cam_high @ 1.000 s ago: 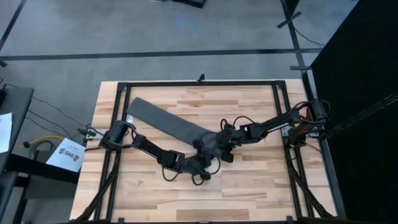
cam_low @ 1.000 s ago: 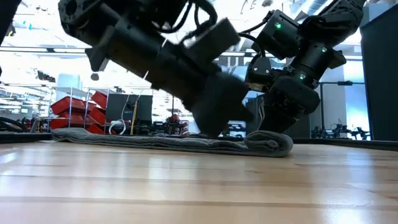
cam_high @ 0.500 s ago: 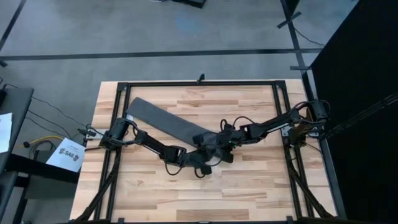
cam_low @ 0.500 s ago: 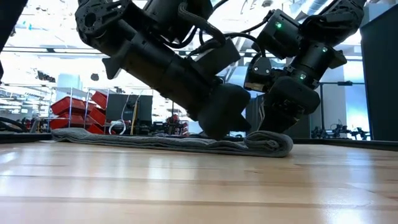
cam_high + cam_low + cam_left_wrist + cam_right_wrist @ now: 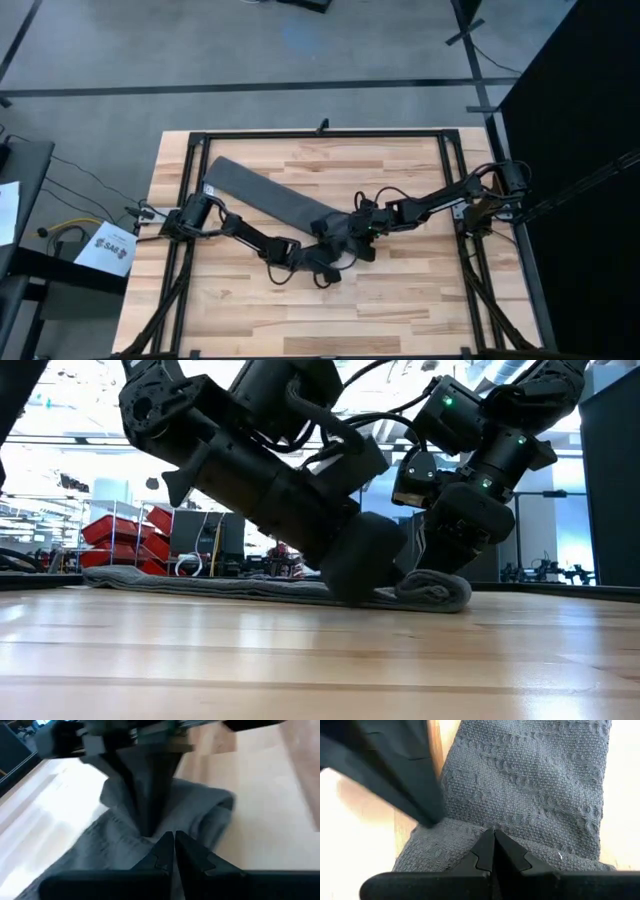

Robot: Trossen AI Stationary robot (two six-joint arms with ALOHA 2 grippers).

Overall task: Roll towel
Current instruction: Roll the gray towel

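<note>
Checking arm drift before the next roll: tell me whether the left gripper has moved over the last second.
Yes. In the high view the left gripper shifted slightly toward the towel's rolled end; the towel stayed put.

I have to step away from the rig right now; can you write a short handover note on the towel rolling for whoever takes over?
Left gripper: fingers shut, tips at the rolled end of the towel, near the table's middle.
Right gripper: fingers shut, pressed on the same rolled end from the opposite side.
Towel: a long dark grey strip lying diagonally on the wooden table, white tag at the far left end.
Done: a short roll started at the towel's right end, seen in the low view.
Left: most of the strip is flat; roll it up towards the tag end.
</note>
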